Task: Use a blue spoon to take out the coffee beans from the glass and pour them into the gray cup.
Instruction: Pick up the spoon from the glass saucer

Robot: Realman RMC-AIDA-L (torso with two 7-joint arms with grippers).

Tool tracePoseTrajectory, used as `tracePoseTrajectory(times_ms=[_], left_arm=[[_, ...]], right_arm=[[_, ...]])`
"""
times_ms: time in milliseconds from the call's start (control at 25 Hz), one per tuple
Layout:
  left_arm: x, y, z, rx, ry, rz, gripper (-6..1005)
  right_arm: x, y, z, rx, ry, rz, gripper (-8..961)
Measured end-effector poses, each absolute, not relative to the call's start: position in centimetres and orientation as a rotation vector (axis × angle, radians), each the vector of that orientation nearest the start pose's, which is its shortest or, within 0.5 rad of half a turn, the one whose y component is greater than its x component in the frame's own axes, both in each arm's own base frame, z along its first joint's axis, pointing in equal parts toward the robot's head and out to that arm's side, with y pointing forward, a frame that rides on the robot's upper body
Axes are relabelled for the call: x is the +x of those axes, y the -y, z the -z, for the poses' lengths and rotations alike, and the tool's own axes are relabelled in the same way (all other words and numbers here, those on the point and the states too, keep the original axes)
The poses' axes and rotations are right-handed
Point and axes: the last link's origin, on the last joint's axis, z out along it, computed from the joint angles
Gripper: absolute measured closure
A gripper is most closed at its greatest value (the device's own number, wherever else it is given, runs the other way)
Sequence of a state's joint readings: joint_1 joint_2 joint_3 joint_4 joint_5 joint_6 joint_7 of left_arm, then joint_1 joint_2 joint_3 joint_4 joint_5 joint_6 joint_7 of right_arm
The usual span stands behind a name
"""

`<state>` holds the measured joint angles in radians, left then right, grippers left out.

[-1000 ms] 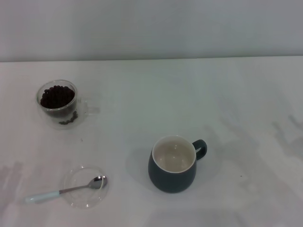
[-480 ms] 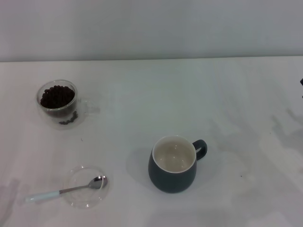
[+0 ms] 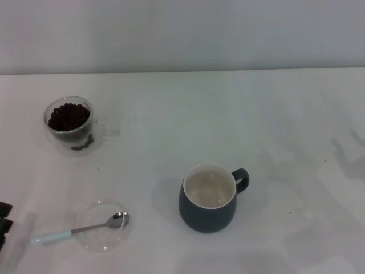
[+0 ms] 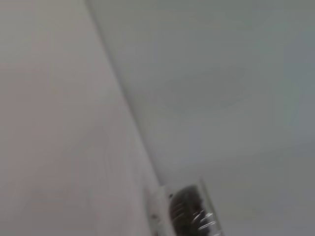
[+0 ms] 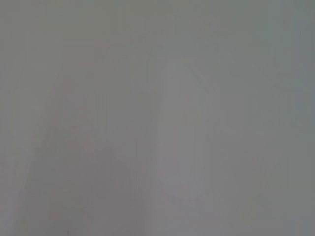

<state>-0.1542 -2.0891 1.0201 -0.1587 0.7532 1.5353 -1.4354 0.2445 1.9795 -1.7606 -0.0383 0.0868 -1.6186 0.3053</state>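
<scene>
While the blue spoon (image 3: pixel 77 230) lies just beside the left gripper (image 3: pixel 3 224), jaws' state unclear.

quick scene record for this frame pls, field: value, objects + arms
spoon: pale-blue-handled metal spoon, bowl resting in shallow clear glass dish, handle on white table
beans: dark coffee beans in small clear glass cup, far left
mug: dark blue-gray ceramic mug, cream inside, empty, upright, handle to right
left claw: just showing at left edge, near spoon handle, holding nothing
right claw: not in view
</scene>
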Motion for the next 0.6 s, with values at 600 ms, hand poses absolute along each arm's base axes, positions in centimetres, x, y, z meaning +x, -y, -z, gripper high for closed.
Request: tracePoseTrajectory(times_ms=[600], left_arm=[[-36.8,-17.3,5.5,-1.298,1.79,1.398,362]], right_arm=[[36.1,-25.0,-5.1,-1.675,-0.284,-0.825,443]])
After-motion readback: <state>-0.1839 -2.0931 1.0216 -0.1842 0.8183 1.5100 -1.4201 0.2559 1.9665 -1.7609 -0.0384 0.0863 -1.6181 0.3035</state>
